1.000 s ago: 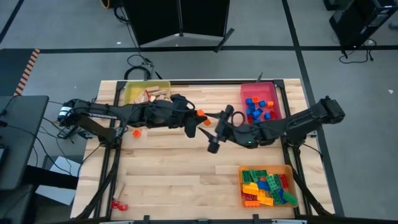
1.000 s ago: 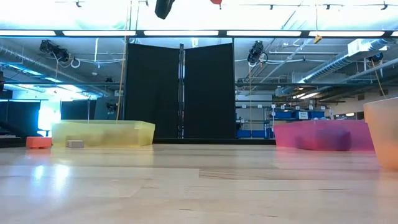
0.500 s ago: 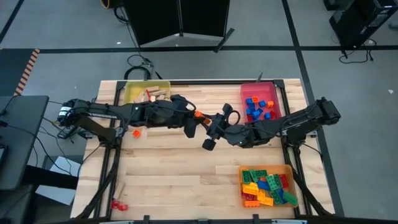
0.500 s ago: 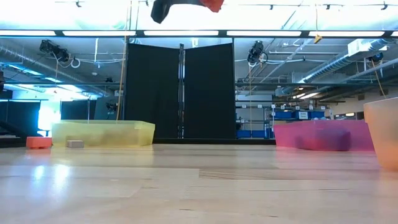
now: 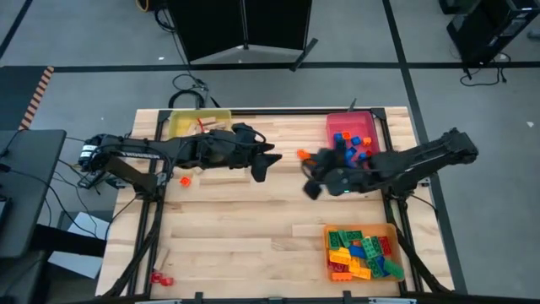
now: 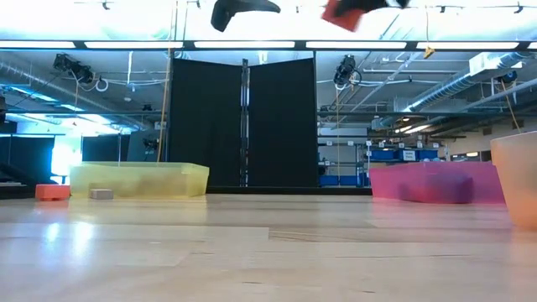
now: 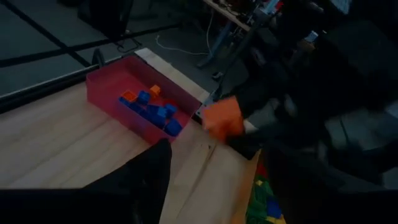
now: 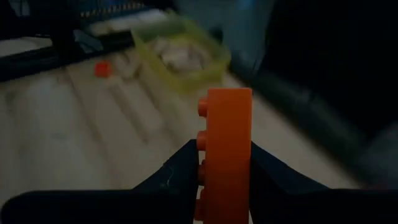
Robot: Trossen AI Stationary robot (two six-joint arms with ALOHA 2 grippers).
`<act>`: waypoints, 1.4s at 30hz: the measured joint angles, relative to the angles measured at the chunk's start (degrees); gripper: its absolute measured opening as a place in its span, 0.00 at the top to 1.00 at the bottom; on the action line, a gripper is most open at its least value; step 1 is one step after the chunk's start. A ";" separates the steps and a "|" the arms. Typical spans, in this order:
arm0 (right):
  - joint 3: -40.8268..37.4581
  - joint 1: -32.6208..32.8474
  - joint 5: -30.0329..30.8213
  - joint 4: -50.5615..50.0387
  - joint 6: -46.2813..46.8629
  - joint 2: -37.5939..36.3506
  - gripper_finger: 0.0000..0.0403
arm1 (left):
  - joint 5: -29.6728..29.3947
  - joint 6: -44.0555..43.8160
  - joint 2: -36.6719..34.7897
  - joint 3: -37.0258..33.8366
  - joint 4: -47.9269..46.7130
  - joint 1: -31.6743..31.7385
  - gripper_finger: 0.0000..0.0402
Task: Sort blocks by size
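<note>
An orange studded brick [image 5: 300, 154] hangs high over the middle of the table, with my right gripper [image 5: 307, 162] shut on it. The low view shows the brick [image 6: 342, 13] at the very top, far above the wood. Just to its left my left gripper [image 5: 268, 165] stands open and empty. In the left wrist view its dark fingers frame the brick [image 7: 222, 119] from a short way off. Another orange brick [image 5: 184, 180] lies flat on the table at the left. My right gripper pinches the orange brick between its two fingers, one on the studded face [image 8: 203, 167] and one on the opposite face. The fingers come from the table's right, slanting a little down. The brick stands on edge, reaches past the fingertips, and is clear of the table.
At the far left stands a yellow tray [image 5: 179, 121] with tan pieces. A red tray [image 5: 331, 127] at the far right holds blue bricks. An orange tray [image 5: 390, 230] of mixed bricks stands near right. A red piece [image 5: 160, 277] lies near left. Bare wood spans the middle.
My right gripper has shut on the orange brick at my left gripper's tips, rolled its wrist, and carried the brick a short way toward the table's right edge. My left gripper has let go and stayed in place.
</note>
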 joint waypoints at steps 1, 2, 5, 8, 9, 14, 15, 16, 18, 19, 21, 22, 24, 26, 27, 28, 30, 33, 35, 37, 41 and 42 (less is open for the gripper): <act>0.00 0.56 -0.82 -4.89 5.69 -1.62 0.73 | -0.02 0.43 0.00 0.00 0.00 0.00 0.36; 0.00 1.15 -2.14 -9.34 11.52 -3.30 0.73 | -0.04 1.22 0.00 0.00 0.00 0.00 0.36; 0.00 3.79 -8.25 -23.49 29.35 -7.49 0.73 | -0.12 3.50 0.00 0.00 0.23 0.00 0.36; 0.00 8.42 -15.37 -35.36 45.95 -9.78 0.73 | -0.27 5.06 0.00 0.00 0.13 0.00 0.36; 0.00 10.48 -17.59 -38.73 50.79 -10.12 0.73 | -0.31 5.36 0.00 0.00 0.13 0.00 0.36; -0.05 22.31 -27.98 -47.86 71.16 -9.06 0.73 | -0.33 6.08 0.00 0.00 0.15 0.00 0.36; -0.25 24.81 -29.38 -48.20 74.44 -8.58 0.73 | -0.33 6.08 0.00 0.00 0.16 0.00 0.36; -0.64 27.15 -30.62 -48.31 77.48 -7.97 0.73 | -0.33 6.08 0.00 0.00 0.17 0.00 0.36; -1.45 31.39 -32.81 -48.35 83.64 -6.53 0.73 | -0.33 6.08 0.00 0.00 0.13 0.00 0.36; -2.04 33.29 -34.27 -48.24 86.85 -5.76 0.73 | -0.33 6.08 0.00 0.00 0.13 0.00 0.36; -3.52 36.67 -37.64 -47.93 92.77 -4.08 0.73 | -0.33 6.08 0.00 0.00 0.13 0.00 0.36; -4.39 38.18 -39.31 -47.28 95.39 -3.26 0.73 | -0.33 6.08 0.00 0.00 0.13 0.00 0.36; -5.98 40.85 -42.37 -44.96 99.67 -1.75 0.73 | -0.33 6.08 0.00 0.00 0.13 0.00 0.36; -7.34 42.91 -43.61 -41.84 102.72 -0.67 0.73 | -0.33 6.07 0.00 0.00 0.15 0.00 0.36; -8.12 43.65 -43.80 -40.30 103.29 -0.25 0.73 | -0.33 6.06 0.00 0.00 0.31 0.00 0.36; -8.93 44.19 -43.89 -38.77 103.42 0.16 0.73 | -0.33 6.06 0.00 0.00 0.52 0.00 0.36; -10.26 44.76 -44.24 -36.42 103.44 1.04 0.73 | -0.33 6.05 0.00 0.00 0.63 0.00 0.36; -11.98 45.01 -44.40 -33.44 103.38 2.06 0.73 | -0.33 6.05 0.00 0.00 0.70 0.00 0.36; -13.35 45.42 -44.40 -31.32 103.35 2.74 0.73 | -0.33 6.05 0.00 0.00 0.70 0.00 0.36; -14.23 45.90 -44.70 -29.74 103.08 3.46 0.68 | -0.33 6.05 0.00 0.00 0.73 0.00 0.36; -14.49 46.65 -44.70 -28.23 102.91 4.71 0.54 | -0.33 6.05 0.00 0.00 0.74 0.00 0.36; -14.49 46.75 -44.70 -27.89 102.91 4.95 0.50 | -0.33 6.05 0.00 0.00 0.72 0.00 0.36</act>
